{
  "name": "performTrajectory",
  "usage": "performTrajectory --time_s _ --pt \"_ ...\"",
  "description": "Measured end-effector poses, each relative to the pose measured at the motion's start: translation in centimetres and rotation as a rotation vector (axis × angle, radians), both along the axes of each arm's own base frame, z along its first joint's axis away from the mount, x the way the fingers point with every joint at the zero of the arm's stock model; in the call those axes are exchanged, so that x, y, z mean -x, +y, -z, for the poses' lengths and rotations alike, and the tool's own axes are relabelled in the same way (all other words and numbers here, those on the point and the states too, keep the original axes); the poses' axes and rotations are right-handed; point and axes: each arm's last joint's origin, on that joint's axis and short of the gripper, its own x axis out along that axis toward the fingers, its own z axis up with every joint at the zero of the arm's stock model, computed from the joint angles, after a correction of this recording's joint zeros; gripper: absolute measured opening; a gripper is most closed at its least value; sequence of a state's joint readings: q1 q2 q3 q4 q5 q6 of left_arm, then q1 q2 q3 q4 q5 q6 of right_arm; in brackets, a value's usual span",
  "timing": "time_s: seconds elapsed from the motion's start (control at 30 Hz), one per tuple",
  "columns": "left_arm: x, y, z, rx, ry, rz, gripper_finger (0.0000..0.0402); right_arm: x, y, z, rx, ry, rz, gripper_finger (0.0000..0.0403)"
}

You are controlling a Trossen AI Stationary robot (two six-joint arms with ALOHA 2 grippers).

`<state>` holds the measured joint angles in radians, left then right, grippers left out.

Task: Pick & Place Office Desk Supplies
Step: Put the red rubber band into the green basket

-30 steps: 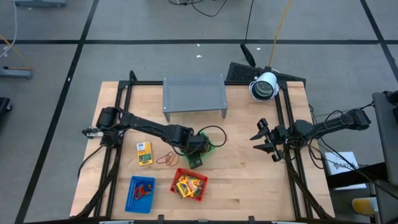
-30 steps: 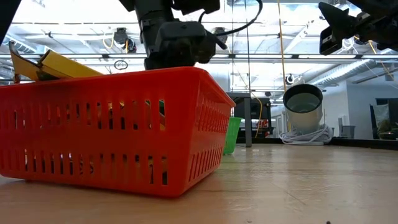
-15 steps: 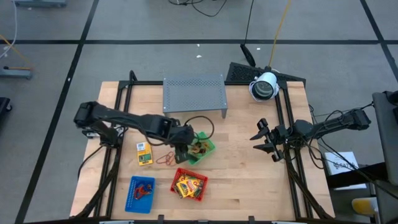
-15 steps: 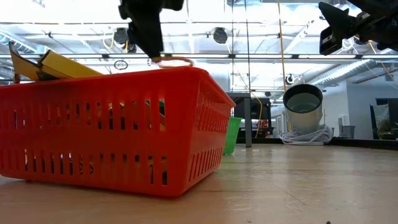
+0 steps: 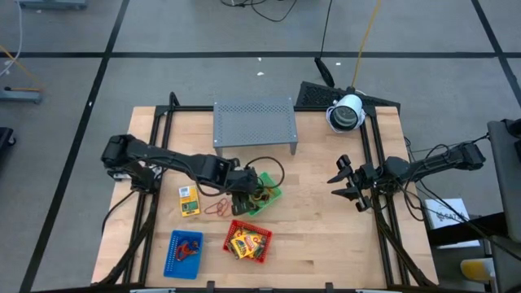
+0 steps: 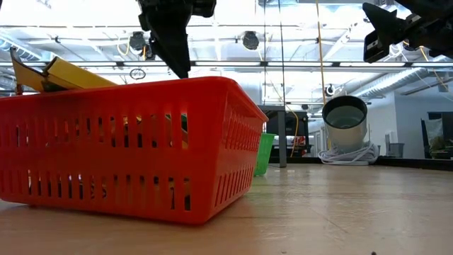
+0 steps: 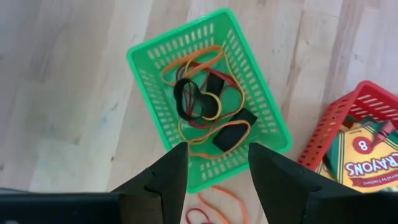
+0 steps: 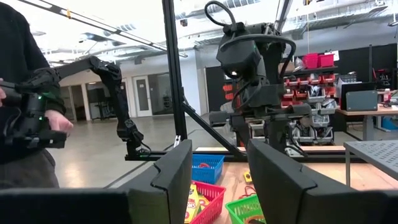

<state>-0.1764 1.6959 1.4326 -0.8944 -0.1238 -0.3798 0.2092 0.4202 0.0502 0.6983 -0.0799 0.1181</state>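
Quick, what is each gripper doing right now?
Left gripper: open, empty, above the green tray.
Right gripper: open, empty, waiting at the table's right side.

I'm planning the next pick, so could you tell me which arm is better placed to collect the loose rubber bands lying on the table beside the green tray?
Probably the left. The left gripper hangs open right by the rubber bands and the green tray. The right gripper waits open near the table's far right side.
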Motion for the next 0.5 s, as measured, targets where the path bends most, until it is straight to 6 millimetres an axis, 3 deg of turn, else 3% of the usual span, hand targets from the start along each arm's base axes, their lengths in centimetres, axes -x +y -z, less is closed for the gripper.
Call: performTrajectory --time_s 0.1,0.3,0.4,0.5 --pt "0.8 -0.2 -0.7 0.010 0.009 0.007 0.0175 0.0 0.0 0.0 0.000 0.001 0.000 0.0147" --pt "4.3 -0.9 -3.1 0.022 0.073 0.014 0.0175 0.0 0.0 0.0 0.000 0.000 0.000 0.0147" --pt "5.3 -1.2 -3.3 0.043 0.105 -0.039 0.0175 0.0 0.0 0.0 0.000 0.000 0.000 0.0146" --pt "6.3 -1.4 -2.0 0.116 0.125 -0.053 0.0175 0.0 0.0 0.0 0.000 0.000 0.000 0.0147"
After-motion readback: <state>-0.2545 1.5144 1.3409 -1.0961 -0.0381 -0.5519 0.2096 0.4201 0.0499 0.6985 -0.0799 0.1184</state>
